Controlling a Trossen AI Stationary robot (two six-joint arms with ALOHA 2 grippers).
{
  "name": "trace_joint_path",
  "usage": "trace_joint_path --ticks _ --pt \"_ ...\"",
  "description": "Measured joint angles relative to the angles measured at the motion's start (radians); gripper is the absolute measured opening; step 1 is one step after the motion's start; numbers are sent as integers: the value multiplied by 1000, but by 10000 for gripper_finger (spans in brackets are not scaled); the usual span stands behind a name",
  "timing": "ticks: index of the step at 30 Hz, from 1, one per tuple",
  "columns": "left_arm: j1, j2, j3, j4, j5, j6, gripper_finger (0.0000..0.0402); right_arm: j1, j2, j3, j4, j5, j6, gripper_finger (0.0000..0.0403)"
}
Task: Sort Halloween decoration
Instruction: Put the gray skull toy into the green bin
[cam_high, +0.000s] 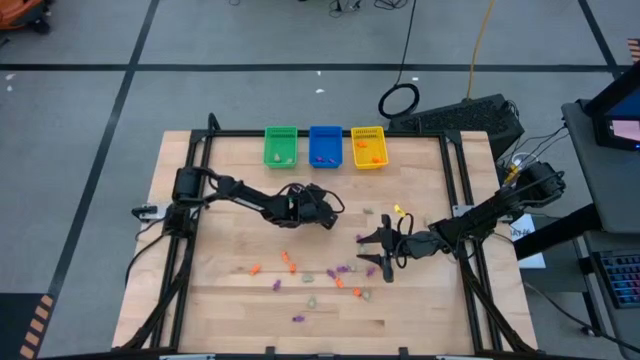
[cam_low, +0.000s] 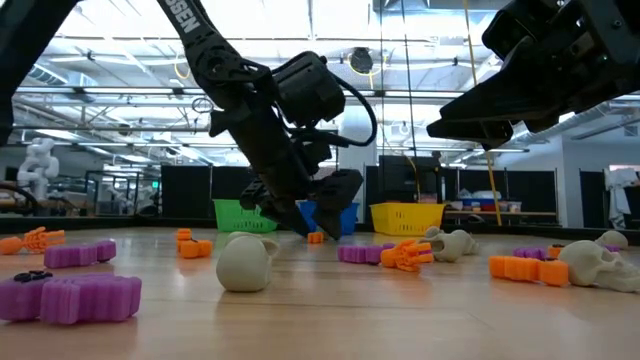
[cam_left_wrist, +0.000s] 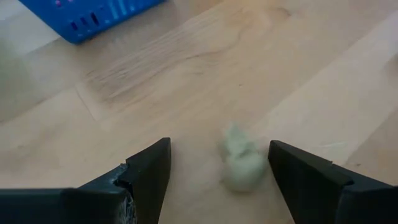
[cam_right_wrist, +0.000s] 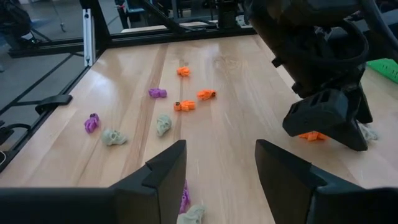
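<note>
Pale wood planks make up the desk (cam_high: 230, 310), framed by dark rails, with a green bin (cam_high: 281, 146), a blue bin (cam_high: 325, 146) and a yellow bin (cam_high: 368, 147) side by side along its far edge. Most of the Halloween decoration (cam_high: 318, 278), tiny orange, purple and pale trinkets, lies scattered over the near half of the desk, between its middle and its near edge, and some pieces show inside the bins. At the desk's middle, just in front of the blue bin, the left gripper (cam_high: 322, 215) hangs low with its fingers spread apart; a pale trinket (cam_left_wrist: 241, 163) lies on the wood between the two fingers, closer to one of them, and neither finger touches it. An orange trinket (cam_right_wrist: 309, 135) lies on the wood right under this gripper. Toward the right edge, the right gripper (cam_high: 377, 251) is above the desk with its fingers apart and empty; a purple piece (cam_right_wrist: 185, 198) and a pale skull (cam_right_wrist: 191, 215) lie on the wood just beneath them.
</note>
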Motion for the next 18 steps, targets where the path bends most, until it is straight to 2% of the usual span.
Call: trace_joint_path --ticks 6,18 --pt "-1 0 0 1 15 21 261 0 0 0 0 0 0 180" --pt "-9 -3 0 2 20 48 172 0 0 0 -1 0 0 180"
